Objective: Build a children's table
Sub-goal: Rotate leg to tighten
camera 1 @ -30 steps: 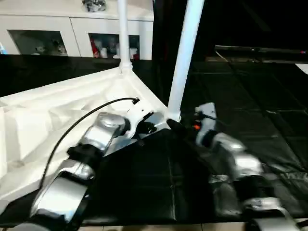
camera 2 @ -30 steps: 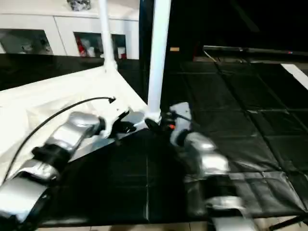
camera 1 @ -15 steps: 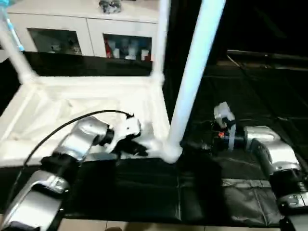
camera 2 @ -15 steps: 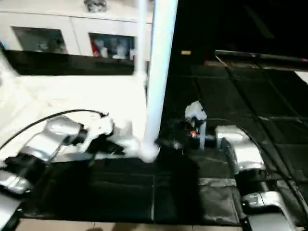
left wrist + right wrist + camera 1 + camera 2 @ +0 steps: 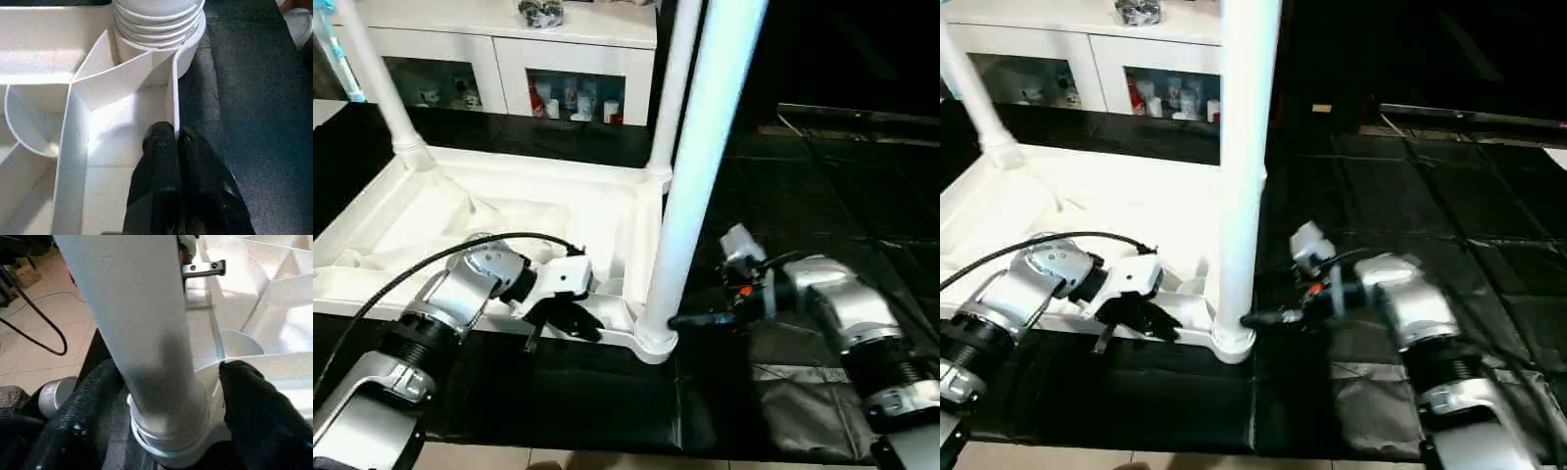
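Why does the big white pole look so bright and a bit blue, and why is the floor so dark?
In the left eye view light glares off the near leg, washing it pale blue, while the black mat swallows light. In the right wrist view that leg is close and soft, with a grey shadow low on it. In the left wrist view the table top glows bright white.

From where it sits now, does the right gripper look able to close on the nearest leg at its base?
Probably yes. The right gripper already has a finger on each side of the nearest leg, just above its corner socket, with nothing between. The left gripper, shut on the tabletop's rim, stays clear.
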Tool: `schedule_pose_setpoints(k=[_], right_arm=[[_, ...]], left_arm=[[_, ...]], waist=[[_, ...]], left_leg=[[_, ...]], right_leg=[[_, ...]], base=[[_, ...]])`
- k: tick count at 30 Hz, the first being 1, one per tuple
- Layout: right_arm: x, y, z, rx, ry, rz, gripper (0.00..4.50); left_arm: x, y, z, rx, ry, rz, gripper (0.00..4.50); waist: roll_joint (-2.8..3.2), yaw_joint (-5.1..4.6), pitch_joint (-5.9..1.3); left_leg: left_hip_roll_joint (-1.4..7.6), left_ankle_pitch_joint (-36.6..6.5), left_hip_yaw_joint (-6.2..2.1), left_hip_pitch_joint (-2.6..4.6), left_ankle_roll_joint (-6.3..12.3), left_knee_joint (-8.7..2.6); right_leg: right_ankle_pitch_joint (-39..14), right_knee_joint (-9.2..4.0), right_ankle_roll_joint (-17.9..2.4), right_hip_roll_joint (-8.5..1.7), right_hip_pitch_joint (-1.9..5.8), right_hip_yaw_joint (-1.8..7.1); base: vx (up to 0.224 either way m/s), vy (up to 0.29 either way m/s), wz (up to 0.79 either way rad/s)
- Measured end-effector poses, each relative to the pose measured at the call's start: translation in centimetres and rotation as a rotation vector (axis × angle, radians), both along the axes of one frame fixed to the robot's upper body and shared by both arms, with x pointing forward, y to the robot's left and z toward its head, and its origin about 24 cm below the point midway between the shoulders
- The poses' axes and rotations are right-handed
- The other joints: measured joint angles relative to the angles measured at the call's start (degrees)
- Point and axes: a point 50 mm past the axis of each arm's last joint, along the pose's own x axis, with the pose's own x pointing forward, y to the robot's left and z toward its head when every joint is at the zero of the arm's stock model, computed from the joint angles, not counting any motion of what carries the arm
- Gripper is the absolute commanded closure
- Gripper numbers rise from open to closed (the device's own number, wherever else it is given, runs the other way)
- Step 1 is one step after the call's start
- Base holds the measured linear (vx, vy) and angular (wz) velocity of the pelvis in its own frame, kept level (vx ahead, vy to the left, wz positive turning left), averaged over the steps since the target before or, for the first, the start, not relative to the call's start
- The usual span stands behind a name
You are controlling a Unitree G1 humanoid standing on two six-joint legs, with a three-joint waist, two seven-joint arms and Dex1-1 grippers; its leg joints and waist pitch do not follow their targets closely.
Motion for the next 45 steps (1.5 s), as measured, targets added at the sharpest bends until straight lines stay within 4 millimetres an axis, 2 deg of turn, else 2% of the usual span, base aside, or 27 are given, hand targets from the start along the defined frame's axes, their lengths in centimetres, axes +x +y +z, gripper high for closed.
schedule_pose_setpoints(k=[3, 4, 5, 7, 9, 11, 18, 23, 26, 28, 33, 37, 40, 45], right_arm=[[-0.1, 0.1, -0.1, 0.004, 0.011, 0.008, 1.67], [-0.2, 0.3, -0.2, 0.009, 0.016, 0.012, 1.91], [-0.3, 0.4, -0.3, 0.011, 0.022, 0.015, 1.91], [-0.5, 0.6, -0.5, 0.011, 0.03, 0.026, 2.18], [-0.6, 0.6, -0.6, 0.011, 0.029, 0.032, 2.18], [-0.7, 0.7, -0.5, 0.011, 0.024, 0.035, 2.38], [-1.0, 0.7, -0.7, 0.018, 0.026, 0.036, 2.46], [-1.3, 0.4, -1.2, 0.053, 0.047, -0.039, 2.46], [-0.9, 0.3, -1.7, 0.072, 0.047, -0.176, 2.46], [-0.3, 0.5, -2.1, 0.088, 0.039, -0.318, 2.46], [1.3, 0.9, -2.6, 0.097, 0.023, -0.671, 2.48], [3.4, 2.4, -2.5, 0.101, 0.027, -0.935, 2.5], [4.7, 3.4, -2.1, 0.077, 0.019, -1.056, 2.5], [5.5, 4.3, -1.6, 0.065, -0.002, -1.145, 2.5]], left_arm=[[-0.1, -0.1, 0.0, 0.0, 0.0, -0.004, 4.5], [-0.1, -0.1, 0.0, 0.0, 0.0, -0.005, 4.5], [-0.1, -0.1, 0.0, 0.001, 0.001, -0.006, 4.5], [-0.1, -0.1, -0.1, 0.002, 0.004, -0.01, 4.5], [-0.2, 0.0, -0.1, 0.004, 0.009, -0.015, 4.5], [-0.3, 0.0, 0.0, 0.004, 0.006, -0.019, 4.5], [-0.4, -0.1, -0.2, 0.002, 0.021, -0.011, 4.5], [-0.1, -0.5, -0.5, -0.023, 0.042, 0.062, 4.5], [0.7, -0.7, -0.7, -0.037, 0.023, 0.163, 4.5], [1.6, -0.9, -0.8, -0.04, 0.0, 0.252, 4.5], [3.2, -3.1, -1.4, -0.085, -0.029, 0.475, 4.5], [4.4, -5.0, -1.6, -0.123, -0.053, 0.671, 4.5], [5.0, -5.9, -1.6, -0.143, -0.072, 0.769, 4.5], [5.5, -6.7, -1.3, -0.146, -0.103, 0.813, 4.5]], waist=[[0.0, -0.08, 0.0], [0.0, -0.08, 0.0], [0.0, -0.08, 0.0], [0.0, -0.01, 0.0], [0.0, 0.05, 0.0], [0.0, 0.04, 0.0], [0.0, 0.07, -0.01], [0.1, 0.35, -0.06], [0.11, 0.01, -0.06], [0.12, -0.61, -0.06], [0.11, -2.07, -0.07], [0.13, -2.9, -0.07], [0.13, -3.44, -0.07], [0.13, -3.4, -0.07]], left_leg=[[0.0, 0.0, 0.0, 0.0, 0.0, 0.0], [0.0, 0.0, 0.0, 0.01, -0.01, 0.0], [0.0, 0.0, 0.0, 0.01, 0.0, 0.0], [0.0, 0.0, 0.0, 0.01, 0.0, 0.0], [0.0, 0.0, 0.0, 0.01, 0.0, 0.0], [0.0, 0.0, 0.0, 0.04, -0.01, 0.02], [-0.01, 0.0, 0.0, 0.1, -0.02, 0.02], [-0.03, 0.0, 0.12, 0.18, -0.01, 0.02], [-0.05, 0.01, 0.17, 0.22, -0.01, 0.03], [-0.08, 0.01, 0.16, 0.27, -0.02, 0.03], [-0.15, 0.12, 0.1, 0.21, -0.11, 0.05], [-0.17, 0.12, 0.02, 0.19, -0.12, 0.05], [-0.17, 0.12, -0.02, 0.15, -0.12, 0.03], [-0.17, 0.06, -0.01, 0.0, -0.06, -0.17]], right_leg=[[0.0, 0.0, 0.01, 0.0, 0.0, 0.0], [-0.02, 0.02, 0.01, 0.0, 0.0, 0.0], [-0.03, 0.03, 0.01, 0.0, 0.0, 0.0], [-0.03, 0.04, 0.01, 0.0, 0.0, 0.0], [-0.03, 0.04, 0.0, 0.0, 0.0, 0.01], [-0.03, 0.07, 0.01, 0.0, 0.01, 0.02], [-0.05, 0.12, 0.03, 0.0, 0.05, 0.05], [-0.05, 0.16, 0.04, 0.0, 0.15, 0.28], [-0.19, 0.19, 0.29, 0.01, 0.23, 0.39], [-0.21, 0.14, 0.33, 0.01, 0.21, 0.4], [-0.22, 0.05, 0.35, 0.01, 0.27, 0.41], [-0.22, 0.03, 0.35, 0.01, 0.14, 0.35], [-0.17, 0.05, 0.31, 0.02, 0.07, 0.34], [-0.09, 0.08, 0.14, 0.04, 0.01, 0.36]], base=[[0.0, 0.0, 0.0], [0.0, 0.0, 0.0], [0.0, 0.0, 0.0], [0.0, 0.0, 0.0], [0.0, 0.0, 0.0], [0.0, 0.0, 0.0], [0.0, 0.0, 0.0], [0.0, 0.0, 0.0], [0.0, 0.0, 0.0], [0.0, 0.0, 0.0], [0.0, 0.0, 0.0], [0.0, 0.0, 0.0], [0.0, 0.0, 0.0], [0.022, -0.001, 0.01]])
